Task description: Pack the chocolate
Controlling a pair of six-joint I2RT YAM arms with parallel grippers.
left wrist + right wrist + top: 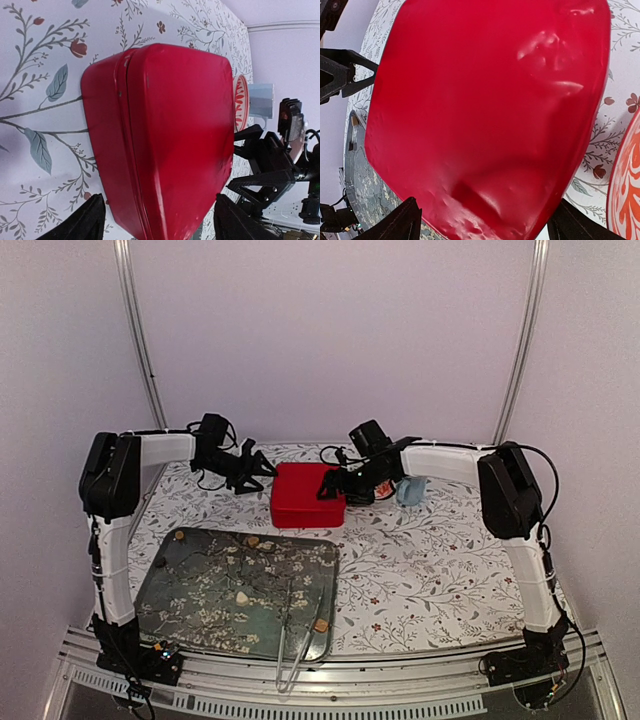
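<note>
A red box (308, 495) with its lid shut sits at the back middle of the table. My left gripper (262, 472) is at its left end, open, with the fingers (85, 222) apart on both sides of the box (165, 130). My right gripper (332, 486) is at its right end, open, with the fingers (400, 225) wide around the lid (490, 110). A few small brown and cream chocolate pieces (252, 540) lie scattered on the dark floral tray (200, 620); one cream piece (242, 597) is near its middle.
Metal tongs (298, 645) lie on the tray's right front corner beside a brown piece (321, 624). A red-and-white patterned bowl (627, 190) and a pale blue cup (410, 490) stand right of the box, behind my right gripper. The flowered cloth (430, 570) covers the table.
</note>
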